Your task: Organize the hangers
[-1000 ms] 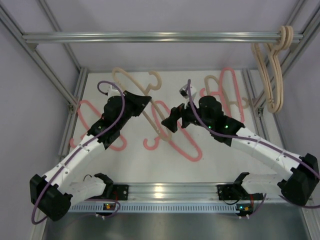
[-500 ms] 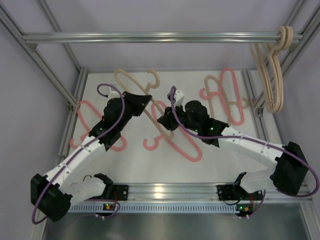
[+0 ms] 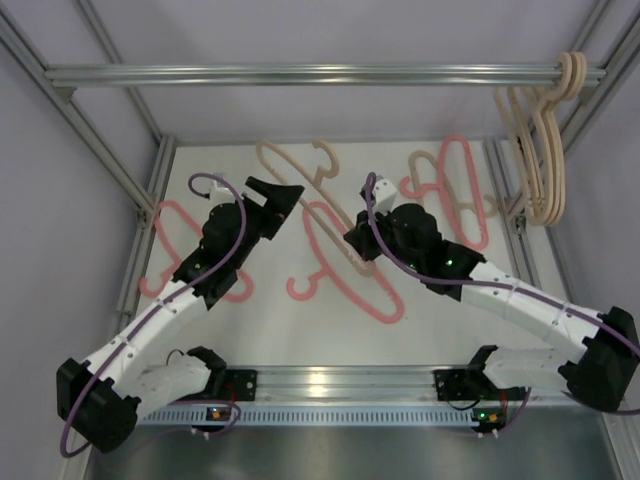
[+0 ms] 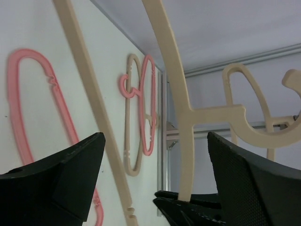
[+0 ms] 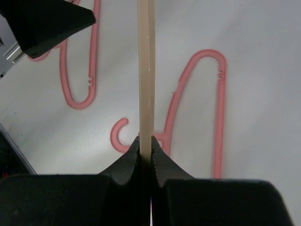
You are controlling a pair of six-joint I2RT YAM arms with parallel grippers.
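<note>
My right gripper (image 3: 352, 236) is shut on a beige hanger (image 3: 325, 212) that slants over the middle of the table, hook toward the back. In the right wrist view the jaws (image 5: 145, 141) pinch its thin bar (image 5: 145, 70). My left gripper (image 3: 283, 190) stands open beside that hanger's left end. In the left wrist view its two fingers are spread wide around the gripper's middle (image 4: 155, 136), and the beige hanger (image 4: 181, 94) passes between them untouched. Pink hangers lie at the left (image 3: 165, 240) and centre (image 3: 345, 280). A pink and a beige hanger (image 3: 450, 190) lie together at the right.
Several beige hangers (image 3: 545, 150) hang at the right end of the metal rail (image 3: 300, 73) across the back. Frame posts and the table's raised rims (image 3: 150, 210) bound the white table on both sides.
My left gripper has opened and let go of the beige hanger. My right gripper shut on it, and the hanger shifted right.
</note>
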